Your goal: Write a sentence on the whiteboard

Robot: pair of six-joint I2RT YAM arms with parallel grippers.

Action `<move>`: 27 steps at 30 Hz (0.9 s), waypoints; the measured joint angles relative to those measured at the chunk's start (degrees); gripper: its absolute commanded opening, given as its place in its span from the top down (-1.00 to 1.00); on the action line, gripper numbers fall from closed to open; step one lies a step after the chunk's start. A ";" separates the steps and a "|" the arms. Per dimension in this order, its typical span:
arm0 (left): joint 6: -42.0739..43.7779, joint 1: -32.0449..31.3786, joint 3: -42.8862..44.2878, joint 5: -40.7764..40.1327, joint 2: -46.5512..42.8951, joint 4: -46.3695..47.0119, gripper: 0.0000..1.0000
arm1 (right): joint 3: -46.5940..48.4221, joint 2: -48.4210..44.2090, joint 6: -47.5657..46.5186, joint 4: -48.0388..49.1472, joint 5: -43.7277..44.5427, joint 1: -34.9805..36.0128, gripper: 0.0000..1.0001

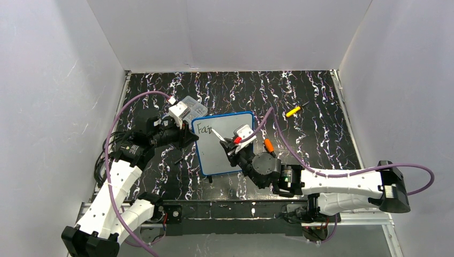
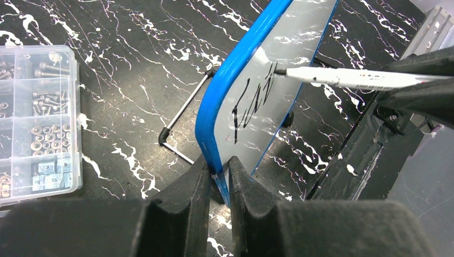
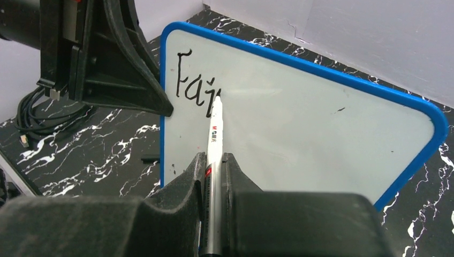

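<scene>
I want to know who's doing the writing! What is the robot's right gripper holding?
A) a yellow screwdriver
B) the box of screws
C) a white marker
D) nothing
C: the right gripper is shut on the white marker, whose tip touches the whiteboard next to the black letters.

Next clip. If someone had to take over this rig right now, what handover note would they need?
The left gripper is shut on the blue frame edge of the whiteboard, steadying it.
The right gripper is shut on the marker, whose tip rests on the board just after the last letter.
Done: the sentence has only its first letters, roughly "Fai", near the board's top left corner.
Left: everything after those letters. The rest of the board is blank.
</scene>
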 measured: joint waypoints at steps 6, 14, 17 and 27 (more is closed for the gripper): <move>0.00 0.00 0.00 -0.07 0.11 0.11 1.00 | 0.00 1.03 0.04 -0.61 0.15 0.07 0.97; 0.00 0.00 0.00 -0.22 0.17 0.22 1.00 | 0.00 0.66 1.25 -0.83 2.03 0.17 0.97; 0.00 0.00 0.00 -0.22 0.17 0.22 1.00 | 0.00 -0.31 1.31 -0.96 3.19 0.17 0.97; 0.00 0.00 0.00 -0.09 0.13 0.11 1.00 | -0.66 -1.79 0.72 -0.44 2.67 0.04 0.97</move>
